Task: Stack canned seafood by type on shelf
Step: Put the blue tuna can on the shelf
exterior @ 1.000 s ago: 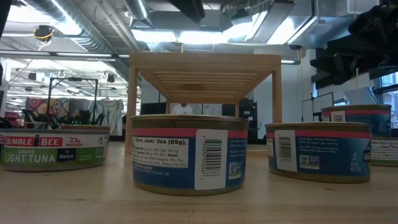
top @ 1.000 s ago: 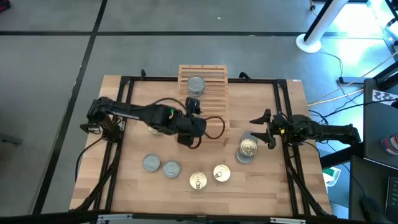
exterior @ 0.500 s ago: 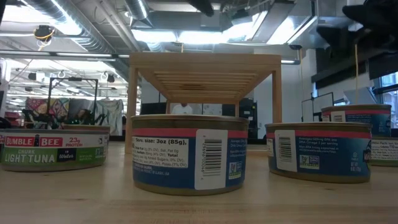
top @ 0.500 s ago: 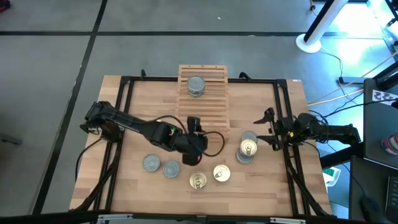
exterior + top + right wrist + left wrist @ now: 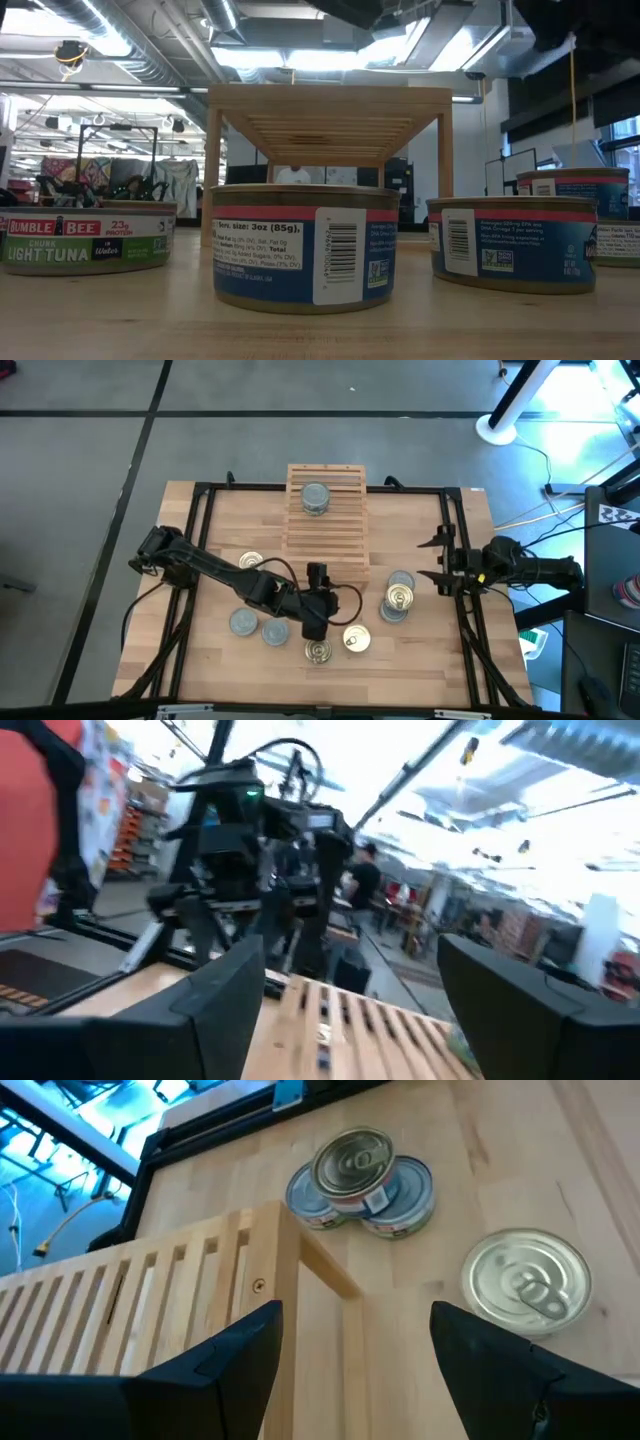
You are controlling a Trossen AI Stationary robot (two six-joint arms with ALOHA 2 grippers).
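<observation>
Left gripper [image 5: 316,575] hovers mid-table, near side of the shelf [image 5: 326,520], fingers wide, holding nothing. Right gripper [image 5: 437,557] at the table's right edge, also wide and empty. One silver-top can [image 5: 314,497] on the shelf; gold-top can [image 5: 398,598] stacked just right of it.

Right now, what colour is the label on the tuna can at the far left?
Green and white, on the tuna can; the low view shows it best.

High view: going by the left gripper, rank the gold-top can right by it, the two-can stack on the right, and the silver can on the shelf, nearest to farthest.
From the left gripper:
1. Gold-top can, at the table's front, just beside the gripper.
2. Two-can stack, to the right.
3. Silver can, on the shelf at the back.
</observation>
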